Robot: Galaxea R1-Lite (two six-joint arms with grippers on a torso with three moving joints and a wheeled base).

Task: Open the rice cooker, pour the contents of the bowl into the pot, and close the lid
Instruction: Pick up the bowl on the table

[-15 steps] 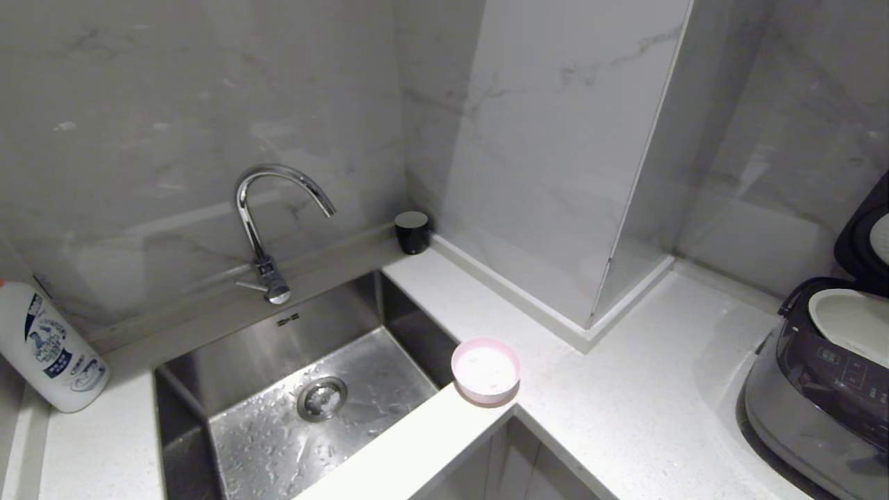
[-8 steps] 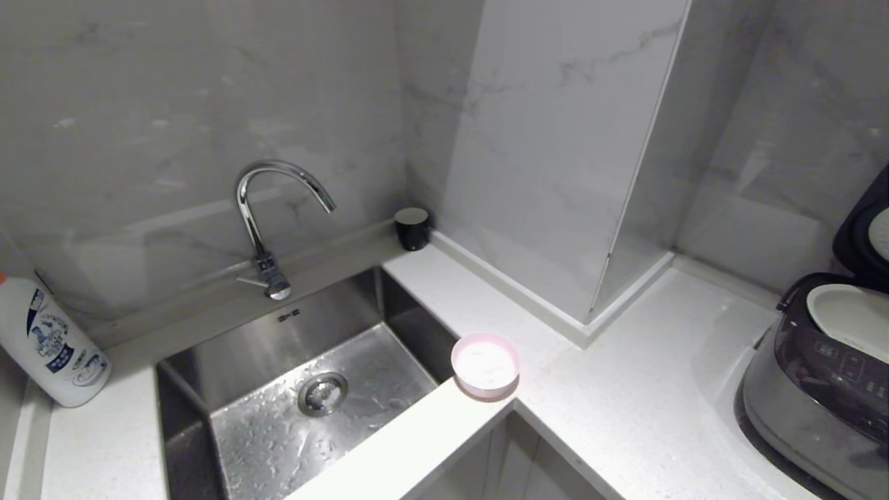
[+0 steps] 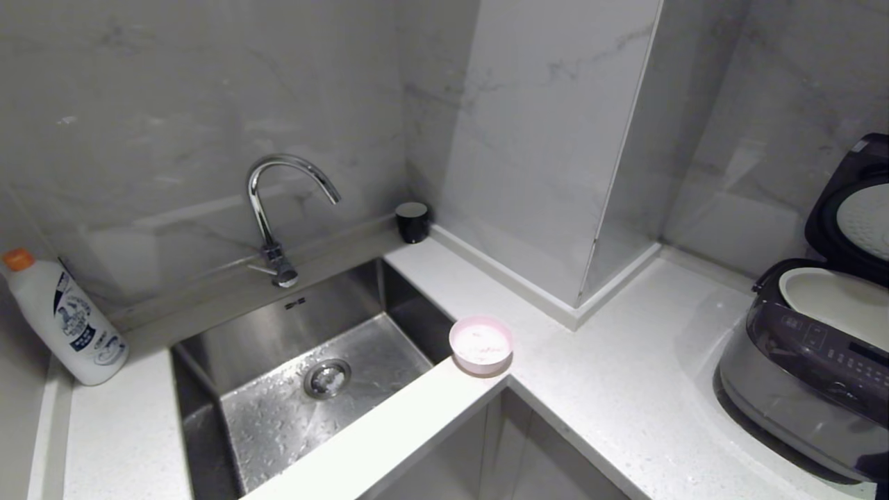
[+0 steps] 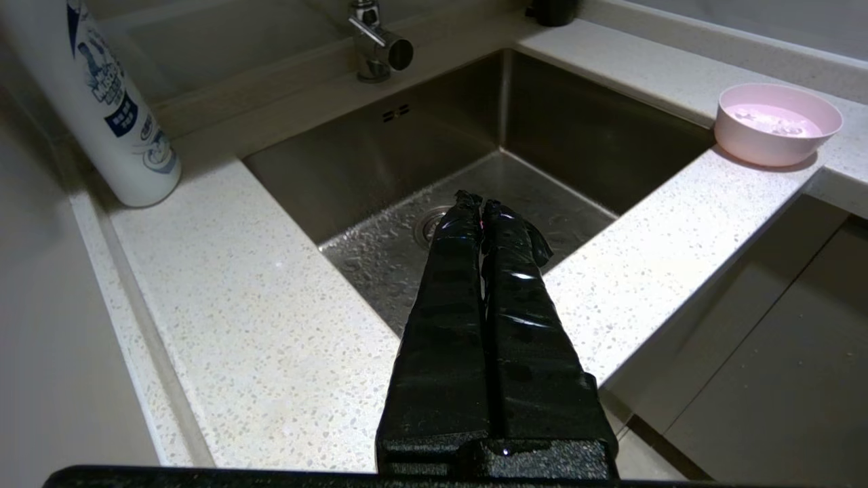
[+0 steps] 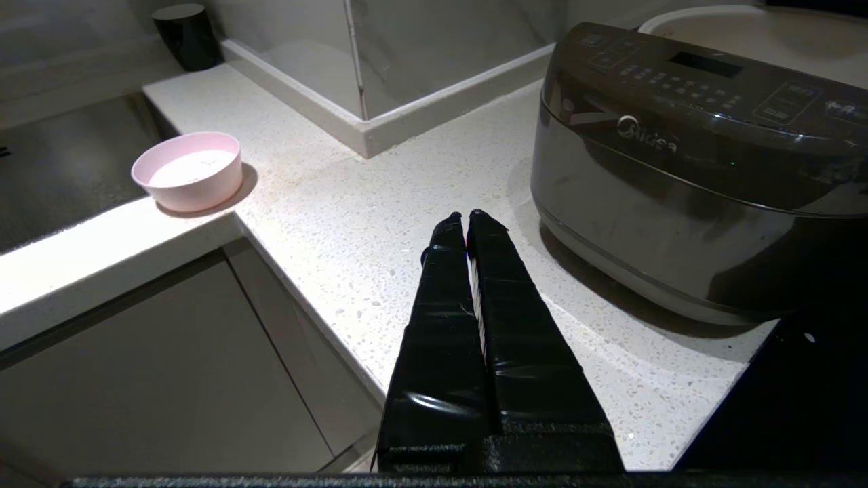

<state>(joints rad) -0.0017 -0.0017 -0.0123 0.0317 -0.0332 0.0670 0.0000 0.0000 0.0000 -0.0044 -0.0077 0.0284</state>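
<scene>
Already the lid (image 3: 858, 208) stands raised over the cooker (image 3: 806, 389) at the counter's (image 3: 625, 389) right edge, baring the pot (image 3: 830, 305). Beside the sink's (image 3: 298, 389) near right corner sits the bowl (image 3: 480, 345). Left gripper (image 4: 481, 202) and right gripper (image 5: 466, 217) hang empty, fingers pressed together.

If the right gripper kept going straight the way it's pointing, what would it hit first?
Probably the bare countertop, between the bowl and the rice cooker. The shut right gripper aims at neither, though depth is hard to judge.
</scene>
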